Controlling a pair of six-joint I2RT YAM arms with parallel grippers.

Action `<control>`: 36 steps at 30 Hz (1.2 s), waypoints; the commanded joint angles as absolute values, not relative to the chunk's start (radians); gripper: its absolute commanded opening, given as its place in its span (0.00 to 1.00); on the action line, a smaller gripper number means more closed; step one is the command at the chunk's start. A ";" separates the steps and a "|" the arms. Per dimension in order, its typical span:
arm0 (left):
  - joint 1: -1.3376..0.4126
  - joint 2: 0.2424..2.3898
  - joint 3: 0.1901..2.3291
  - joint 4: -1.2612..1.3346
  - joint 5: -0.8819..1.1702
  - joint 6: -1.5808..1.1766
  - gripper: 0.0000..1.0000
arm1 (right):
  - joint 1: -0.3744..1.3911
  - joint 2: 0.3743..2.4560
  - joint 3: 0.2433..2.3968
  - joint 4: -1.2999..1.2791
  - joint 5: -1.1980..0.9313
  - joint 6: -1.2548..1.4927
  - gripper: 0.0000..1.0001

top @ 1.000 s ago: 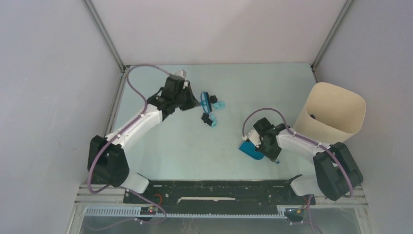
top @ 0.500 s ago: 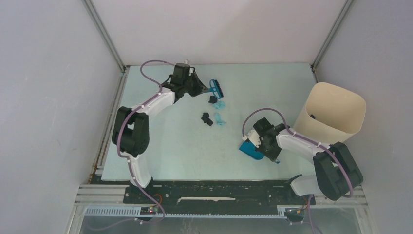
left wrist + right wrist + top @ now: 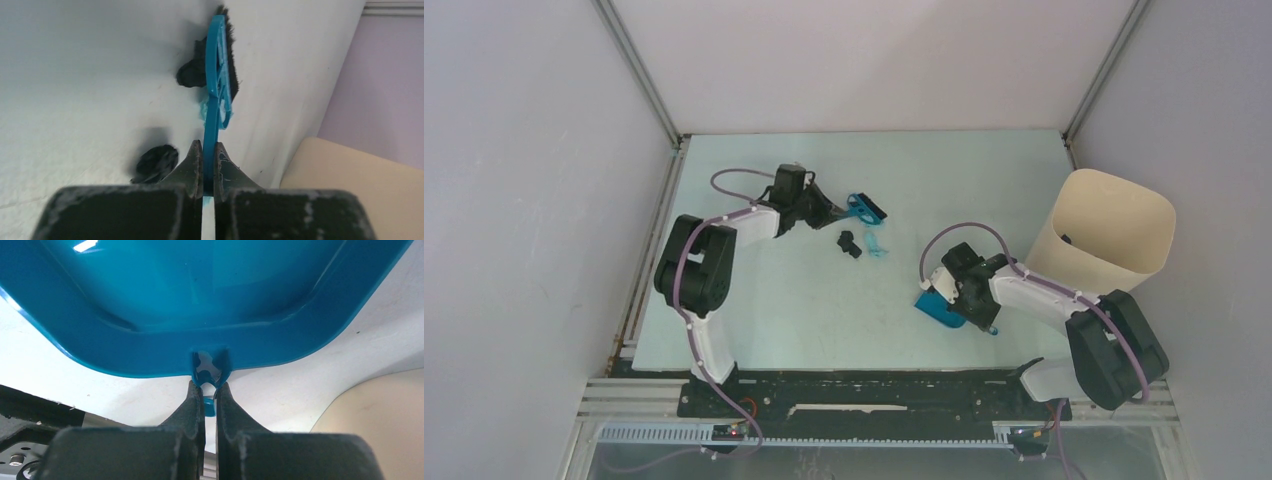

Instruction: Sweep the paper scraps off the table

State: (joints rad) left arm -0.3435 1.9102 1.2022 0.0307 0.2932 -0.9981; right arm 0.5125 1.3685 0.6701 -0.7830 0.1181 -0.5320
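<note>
Left pincer [image 3: 206, 148] pinches the brush [image 3: 218, 55] handle — right pincer [image 3: 207, 386] clamps the dustpan [image 3: 200, 290] tab.

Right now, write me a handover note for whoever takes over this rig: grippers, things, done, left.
Left gripper: shut on the blue hand brush, bristles by the scraps.
Right gripper: shut on the dustpan handle, pan on the table, near the beige bin.
Paper scraps: small black and light blue cluster mid-table, apart from the pan.
Done: both tools in hand.
Left: sweep scraps into the pan, tip into the bin.
</note>
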 commanded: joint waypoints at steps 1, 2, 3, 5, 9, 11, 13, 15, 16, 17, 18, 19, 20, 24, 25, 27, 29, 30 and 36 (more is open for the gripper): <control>-0.333 1.803 1.088 0.093 0.317 -1.034 0.00 | 0.536 1.399 0.658 -0.752 0.108 -0.513 0.00; -0.333 1.779 1.056 0.100 0.316 -1.037 0.00 | 0.537 1.400 0.657 -0.752 0.108 -0.513 0.00; -0.333 1.752 1.025 0.104 0.317 -1.037 0.00 | 0.539 1.400 0.657 -0.752 0.109 -0.512 0.00; -0.333 1.692 0.961 0.104 0.320 -1.037 0.00 | 0.540 1.401 0.658 -0.752 0.110 -0.512 0.00; -0.333 1.527 0.816 0.091 0.325 -1.022 0.00 | 0.548 1.404 0.658 -0.751 0.123 -0.508 0.00; -0.333 1.442 0.763 0.051 0.301 -0.993 0.00 | 0.567 1.400 0.658 -0.748 0.135 -0.507 0.00; -0.334 1.367 0.738 -0.010 0.274 -0.955 0.00 | 0.592 1.389 0.657 -0.745 0.140 -0.510 0.00; -0.333 1.314 0.778 -0.089 0.256 -0.892 0.00 | 0.621 1.383 0.660 -0.745 0.137 -0.521 0.00; -0.333 1.298 0.815 -0.134 0.252 -0.849 0.00 | 0.631 1.387 0.665 -0.747 0.131 -0.531 0.00; -0.333 1.287 0.864 -0.190 0.244 -0.808 0.00 | 0.639 1.397 0.670 -0.748 0.127 -0.541 0.00; -0.333 1.279 0.910 -0.238 0.235 -0.766 0.00 | 0.643 1.410 0.677 -0.750 0.126 -0.554 0.00; -0.333 1.273 0.964 -0.284 0.224 -0.712 0.00 | 0.645 1.427 0.687 -0.752 0.133 -0.564 0.00; -0.333 1.268 1.019 -0.338 0.210 -0.670 0.00 | 0.647 1.445 0.698 -0.752 0.141 -0.574 0.00; -0.333 1.290 1.242 -0.599 0.097 -0.494 0.00 | 0.649 1.509 0.758 -0.755 0.160 -0.606 0.00; -0.333 1.303 1.292 -0.665 0.054 -0.453 0.00 | 0.649 1.522 0.776 -0.757 0.154 -0.612 0.00; -0.333 1.339 1.388 -0.767 -0.034 -0.384 0.00 | 0.651 1.552 0.816 -0.757 0.137 -0.623 0.01; -0.333 1.394 1.488 -0.869 -0.091 -0.325 0.00 | 0.653 1.582 0.857 -0.757 0.132 -0.628 0.04; -0.333 1.424 1.538 -0.920 -0.107 -0.301 0.00 | 0.658 1.593 0.875 -0.758 0.131 -0.631 0.06; -0.337 1.637 1.776 -1.137 -0.181 -0.202 0.00 | 0.655 1.605 0.919 -0.710 0.062 -0.683 0.33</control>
